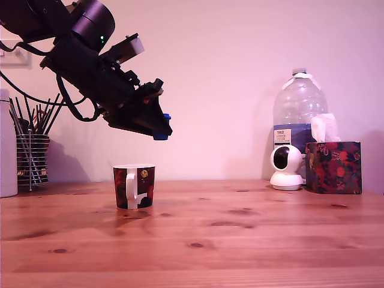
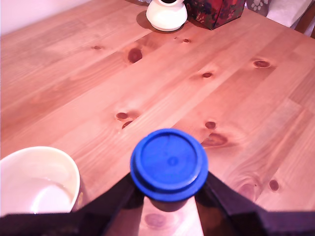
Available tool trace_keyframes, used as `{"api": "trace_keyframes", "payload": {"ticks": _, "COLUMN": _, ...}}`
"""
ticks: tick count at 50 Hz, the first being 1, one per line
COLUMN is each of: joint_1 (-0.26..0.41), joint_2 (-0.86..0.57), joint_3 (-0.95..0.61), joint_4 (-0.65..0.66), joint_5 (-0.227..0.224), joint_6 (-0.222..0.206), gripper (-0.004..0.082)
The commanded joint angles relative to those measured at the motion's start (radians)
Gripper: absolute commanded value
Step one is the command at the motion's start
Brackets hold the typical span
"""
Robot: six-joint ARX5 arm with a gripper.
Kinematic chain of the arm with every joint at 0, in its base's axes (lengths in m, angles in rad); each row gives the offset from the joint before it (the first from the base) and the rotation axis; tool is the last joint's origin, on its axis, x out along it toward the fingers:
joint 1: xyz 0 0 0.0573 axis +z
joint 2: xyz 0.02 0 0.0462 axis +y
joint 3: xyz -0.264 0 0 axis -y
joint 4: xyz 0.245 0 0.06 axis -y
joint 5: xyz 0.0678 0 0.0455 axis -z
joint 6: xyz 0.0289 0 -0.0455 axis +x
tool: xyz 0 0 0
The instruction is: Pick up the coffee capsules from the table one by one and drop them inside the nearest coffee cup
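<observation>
The gripper (image 2: 169,196) is clamping the blue capsule (image 2: 169,163) by its sides, above the desk (image 2: 236,98), just beside the cup (image 1: 134,186). Light, rigid and probably slick, it is best pinched under its rim.

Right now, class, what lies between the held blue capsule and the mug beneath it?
Nothing: in the exterior view only open air separates the capsule in the end effector from the mug.

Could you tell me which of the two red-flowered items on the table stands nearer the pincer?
The coffee cup, with its white handle: it stands almost beneath the pincer holding the blue capsule. The floral tissue box sits far off at the exterior view's right.
</observation>
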Motion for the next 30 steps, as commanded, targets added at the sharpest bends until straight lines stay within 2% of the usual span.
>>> {"api": "trace_keyframes", "payload": {"ticks": 1, "joint_1": -0.001, "joint_2": -0.036, "joint_3": -0.013, "joint_4": -0.014, "joint_5": -0.006, "joint_6": -0.014, "gripper": 0.0221}}
{"api": "trace_keyframes", "payload": {"ticks": 23, "joint_1": -0.001, "joint_2": -0.036, "joint_3": -0.013, "joint_4": -0.007, "joint_5": -0.008, "joint_6": -0.019, "gripper": 0.0221}}
{"api": "trace_keyframes", "payload": {"ticks": 24, "joint_1": -0.001, "joint_2": -0.036, "joint_3": -0.013, "joint_4": -0.006, "joint_5": -0.008, "joint_6": -0.034, "gripper": 0.0221}}
{"api": "trace_keyframes", "payload": {"ticks": 30, "joint_1": 0.000, "joint_2": -0.036, "joint_3": -0.013, "joint_4": -0.003, "joint_5": -0.020, "joint_6": -0.055, "gripper": 0.0221}}
